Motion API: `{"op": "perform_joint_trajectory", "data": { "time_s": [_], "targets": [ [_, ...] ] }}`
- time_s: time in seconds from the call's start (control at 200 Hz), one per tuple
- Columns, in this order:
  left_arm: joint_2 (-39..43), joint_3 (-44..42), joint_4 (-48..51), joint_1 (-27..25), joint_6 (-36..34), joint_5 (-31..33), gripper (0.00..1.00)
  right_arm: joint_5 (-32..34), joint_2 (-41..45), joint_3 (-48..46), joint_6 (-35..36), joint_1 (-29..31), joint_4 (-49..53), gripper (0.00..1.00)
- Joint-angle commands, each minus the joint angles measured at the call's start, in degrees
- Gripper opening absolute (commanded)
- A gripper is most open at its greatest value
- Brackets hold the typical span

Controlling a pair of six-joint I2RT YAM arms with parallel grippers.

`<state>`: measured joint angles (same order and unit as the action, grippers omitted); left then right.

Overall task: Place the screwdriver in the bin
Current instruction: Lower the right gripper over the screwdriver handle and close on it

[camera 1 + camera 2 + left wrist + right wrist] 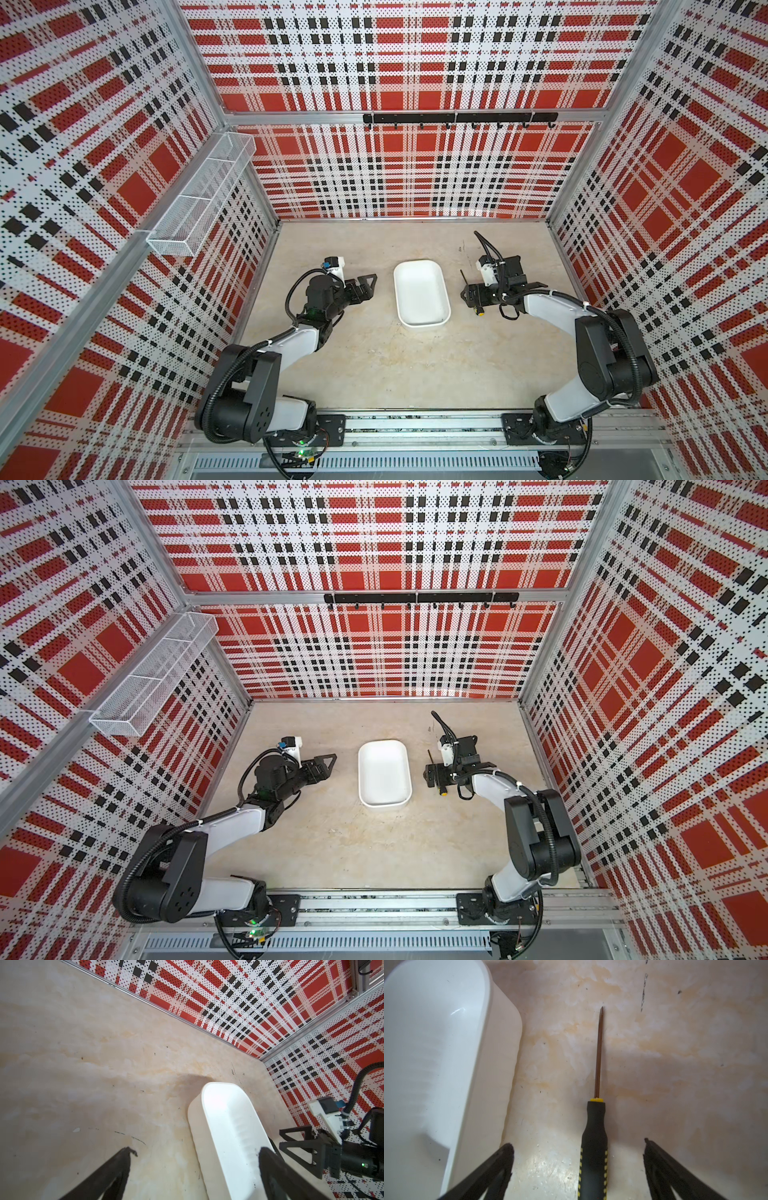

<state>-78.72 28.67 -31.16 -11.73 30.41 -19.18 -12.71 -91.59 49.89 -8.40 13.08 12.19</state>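
**Two open grippers, screwdriver lying outside the bin**

Nearest the camera head, both arms rise from a base rail along the front edge of the table and reach forward.

The left gripper sits left of the bin and points at its left wall, near it but apart. In the left wrist view its fingers are spread wide, framing bare table and part of the bin.

The bin stands mid-table between the two grippers, its long side running front to back.

Just right of it in both top views, the screwdriver lies flat on the table. It is roughly parallel to the bin's long side and apart from its wall. Its yellow butt faces the front and its thin shaft points toward the back wall.

The right gripper is over the handle with its jaws spread wide. In the right wrist view one finger stands on each side of the black, yellow-dashed handle. Table shows in both gaps, so the gripper holds nothing. Whether the fingertips touch the table I cannot tell.

Farther back, red, white and black plaid walls close in the table. A wire basket hangs on the left wall above the table. A black hook bar is fixed high on the back wall.
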Motion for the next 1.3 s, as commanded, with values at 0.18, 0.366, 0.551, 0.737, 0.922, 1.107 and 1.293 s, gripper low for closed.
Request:
{"op": "perform_joint_trajectory", "data": {
  "time_s": [0.18,0.366,0.551,0.737,0.922,1.107,1.293],
  "targets": [
    [-1.60,-0.69,-0.13,-0.58,2.39,-2.10,0.98,5.18,-3.57,1.01,-1.05,1.86,2.86,0.93],
    [-1.77,-0.45,-0.13,-0.58,2.49,-2.25,0.98,6.57,-3.86,1.20,-0.83,2.07,3.61,0.86],
    [-1.61,-0.06,0.33,-0.55,2.42,-2.44,0.98,6.67,-4.51,1.49,-1.00,2.21,3.89,0.74],
    [-1.88,1.53,3.19,-0.55,0.99,-2.47,0.98,6.48,-5.25,2.13,-1.16,2.32,4.47,0.63],
    [-1.62,2.01,4.35,-0.50,0.61,-2.44,0.98,6.91,-5.84,2.63,-1.26,2.32,4.78,0.57],
    [-1.29,1.94,4.75,-0.58,0.70,-2.43,0.98,7.30,-6.23,3.17,-1.36,2.40,5.29,0.51],
    [-1.17,2.00,5.06,-0.54,0.67,-2.43,0.98,7.59,-6.41,3.51,-1.59,2.46,5.82,0.43]
  ]
}}
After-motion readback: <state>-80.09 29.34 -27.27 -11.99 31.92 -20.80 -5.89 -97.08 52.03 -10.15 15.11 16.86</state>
